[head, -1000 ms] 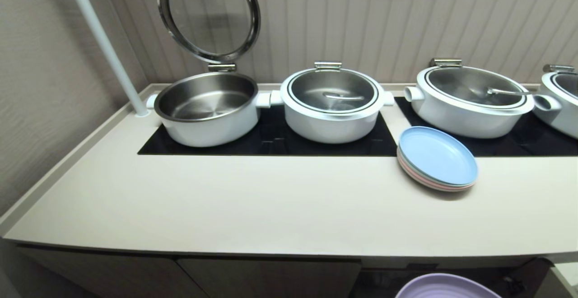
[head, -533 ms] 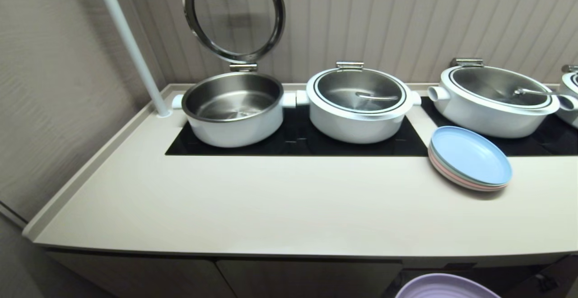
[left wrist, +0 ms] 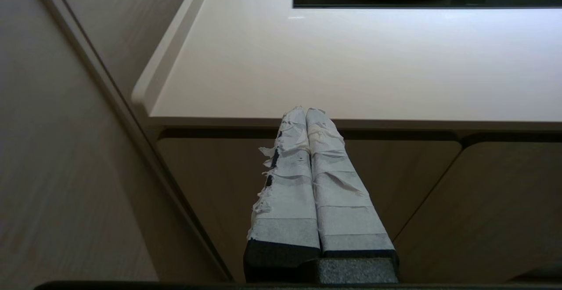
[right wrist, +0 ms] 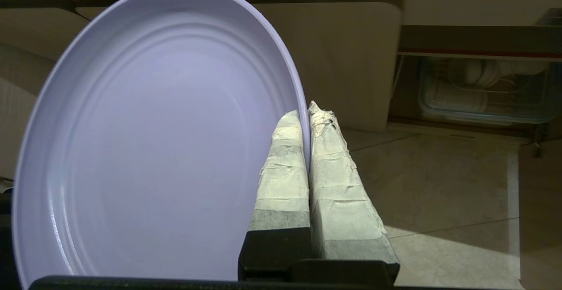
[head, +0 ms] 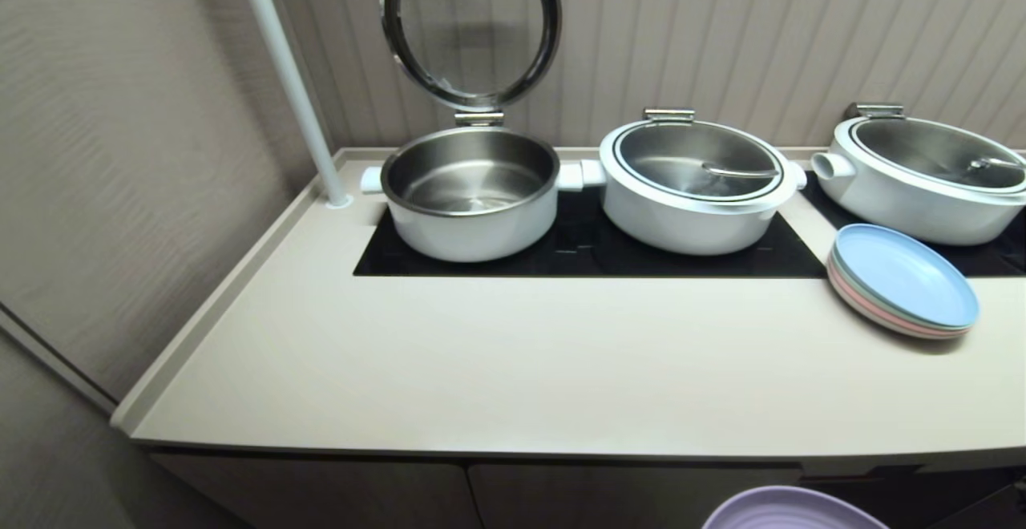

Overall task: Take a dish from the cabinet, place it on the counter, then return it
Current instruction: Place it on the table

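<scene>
**Sam:** Where is the dish (right wrist: 149, 140) right now?

**Me:** I have it in the right gripper (right wrist: 309, 110). In the right wrist view it fills the left side of the frame. The two taped fingers (right wrist: 285, 167) are pinched tight on its rim, one on each side. In the head view only its top edge pokes up at the bottom right of the frame, below the front edge of the counter (head: 513, 369).

**Sam:** So it is not on the counter yet?

**Me:** No. It hangs in the air in front of the cabinet (head: 625, 497). I think I am in the middle of carrying it.

**Sam:** And the left gripper (left wrist: 307, 112)?

**Me:** It is pressed together with nothing in it. In the left wrist view it sits low in the middle of the frame, pointing at the cabinet doors under the counter edge.

**Sam:** What could go wrong?

**Me:** I only hold a thin bit of the rim, and the dish looks smooth. If I swing it fast, it may slip or tip out. It is also lower than the counter top, so if I push forward before I lift, the rim could bump the counter edge and pop loose.

**Sam:** Anything in the way up there?

**Me:** The stack of plates (head: 906, 280), blue on top, sits at the right of the frame, and the white pots (head: 697, 192) stand along the back. I would put it down on the bare part in the middle, so it knocks nothing.
</scene>
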Available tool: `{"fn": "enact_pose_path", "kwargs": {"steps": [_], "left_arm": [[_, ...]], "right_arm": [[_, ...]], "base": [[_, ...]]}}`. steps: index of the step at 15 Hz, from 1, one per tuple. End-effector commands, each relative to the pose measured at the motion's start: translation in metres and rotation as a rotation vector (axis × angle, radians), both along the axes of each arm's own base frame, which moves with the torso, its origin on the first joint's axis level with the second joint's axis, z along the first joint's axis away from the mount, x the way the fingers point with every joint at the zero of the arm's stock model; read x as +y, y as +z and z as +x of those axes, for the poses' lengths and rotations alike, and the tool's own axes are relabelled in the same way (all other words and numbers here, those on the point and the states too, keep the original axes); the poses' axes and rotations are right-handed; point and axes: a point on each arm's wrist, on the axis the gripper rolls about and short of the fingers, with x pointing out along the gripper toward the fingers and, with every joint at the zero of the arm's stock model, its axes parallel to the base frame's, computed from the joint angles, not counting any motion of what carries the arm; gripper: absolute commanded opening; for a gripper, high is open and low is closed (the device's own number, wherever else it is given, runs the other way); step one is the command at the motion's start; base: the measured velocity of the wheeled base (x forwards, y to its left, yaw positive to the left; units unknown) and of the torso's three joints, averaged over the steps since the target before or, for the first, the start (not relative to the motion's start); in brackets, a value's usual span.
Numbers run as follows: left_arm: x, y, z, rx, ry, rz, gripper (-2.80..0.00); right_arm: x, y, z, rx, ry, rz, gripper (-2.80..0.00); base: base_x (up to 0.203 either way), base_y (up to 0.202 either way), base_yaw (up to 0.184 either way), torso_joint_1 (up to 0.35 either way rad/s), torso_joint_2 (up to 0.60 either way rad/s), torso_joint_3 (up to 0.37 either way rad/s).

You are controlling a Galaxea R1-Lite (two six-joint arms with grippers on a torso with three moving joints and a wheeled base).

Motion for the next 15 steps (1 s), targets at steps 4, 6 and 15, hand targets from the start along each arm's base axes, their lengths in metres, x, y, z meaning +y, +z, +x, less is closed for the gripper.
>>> {"fn": "enact_pose_path", "kwargs": {"steps": [4, 6, 15], "left_arm": [[0.0000, 0.0000, 0.0000, 0.000, 0.000, 0.001, -2.80], [0.0000, 0.0000, 0.0000, 0.000, 0.002, 0.000, -2.80], [0.0000, 0.0000, 0.0000, 0.000, 0.002, 0.000, -2.80]], "right_arm": [[0.0001, 0.0000, 0.0002, 0.001, -0.001, 0.001, -2.80], [0.0001, 0.0000, 0.0002, 0.001, -0.001, 0.001, -2.80], [-0.0005, -0.0013, -0.0001, 0.019, -0.027, 0.002, -2.80]], "base": [[0.000, 0.056, 0.000, 0.001, 0.00, 0.000], [0.000, 0.000, 0.000, 0.000, 0.00, 0.000], [0.000, 0.000, 0.000, 0.000, 0.00, 0.000]]}}
